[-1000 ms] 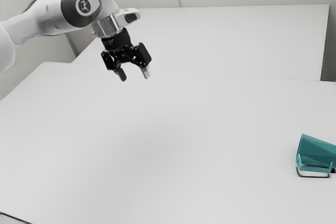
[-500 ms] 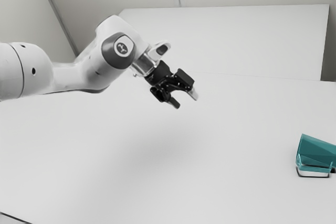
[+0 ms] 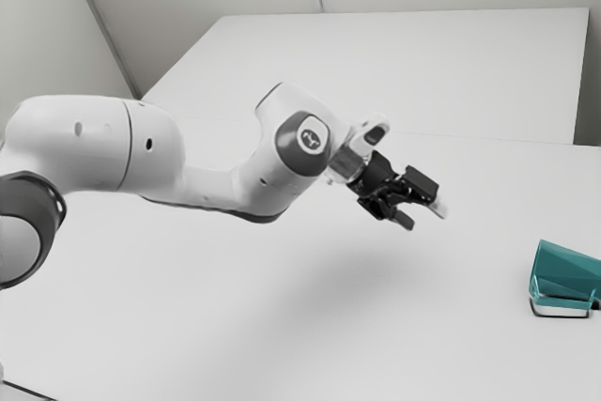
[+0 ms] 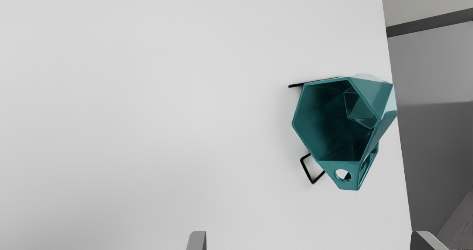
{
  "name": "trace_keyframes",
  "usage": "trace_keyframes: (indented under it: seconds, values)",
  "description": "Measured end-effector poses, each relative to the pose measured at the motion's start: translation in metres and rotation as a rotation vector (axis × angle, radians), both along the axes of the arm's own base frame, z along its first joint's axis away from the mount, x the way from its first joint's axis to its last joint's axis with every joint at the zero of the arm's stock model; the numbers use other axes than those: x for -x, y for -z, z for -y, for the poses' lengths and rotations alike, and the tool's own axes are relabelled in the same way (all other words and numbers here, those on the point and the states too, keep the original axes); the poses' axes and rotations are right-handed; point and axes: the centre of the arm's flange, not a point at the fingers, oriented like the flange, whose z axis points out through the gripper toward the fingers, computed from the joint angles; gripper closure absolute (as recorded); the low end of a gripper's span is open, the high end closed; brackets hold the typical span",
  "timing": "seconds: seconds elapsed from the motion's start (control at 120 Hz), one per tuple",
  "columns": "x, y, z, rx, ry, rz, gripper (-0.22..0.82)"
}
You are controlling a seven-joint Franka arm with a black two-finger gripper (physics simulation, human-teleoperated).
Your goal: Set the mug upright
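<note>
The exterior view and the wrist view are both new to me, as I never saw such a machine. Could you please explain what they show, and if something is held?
The machine is one robot arm with a black two-finger gripper at its end. The exterior view is taken from beside the arm. The wrist view comes from a camera on the arm's hand, so its finger tips show at the bottom edge.

On the white table a teal mug lies on its side, its opening toward the gripper. Thin black lines show by it; I cannot tell what they are. The gripper is open and holds nothing.
</note>
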Motion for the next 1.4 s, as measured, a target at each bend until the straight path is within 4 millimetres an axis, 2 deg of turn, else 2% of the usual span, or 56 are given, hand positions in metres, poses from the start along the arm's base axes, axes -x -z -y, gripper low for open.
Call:
trace_keyframes:
  seconds: [0.142, 0.283, 0.392, 0.567, 0.65, 0.75, 0.908, 1.042, 1.192, 1.317, 1.4]
  values:
    - [-0.01, 0.014, 0.039, 0.03, 0.029, 0.028, 0.0]
    - [-0.024, 0.045, 0.055, 0.033, 0.023, 0.041, 0.0]
    - [-0.026, 0.061, 0.072, 0.038, 0.026, 0.056, 0.0]
    - [-0.012, 0.056, 0.111, 0.083, 0.035, 0.072, 0.0]
    - [-0.015, 0.055, 0.126, 0.113, 0.03, 0.078, 0.0]
    - [-0.022, 0.061, 0.133, 0.129, 0.024, 0.082, 0.0]
    - [-0.02, 0.068, 0.14, 0.132, 0.031, 0.081, 0.0]
    - [-0.008, 0.069, 0.157, 0.139, 0.055, 0.079, 0.0]
    - [-0.014, 0.072, 0.175, 0.167, 0.063, 0.087, 0.0]
    - [-0.016, 0.084, 0.179, 0.174, 0.063, 0.074, 0.0]
    - [-0.016, 0.089, 0.179, 0.183, 0.056, 0.057, 0.05]
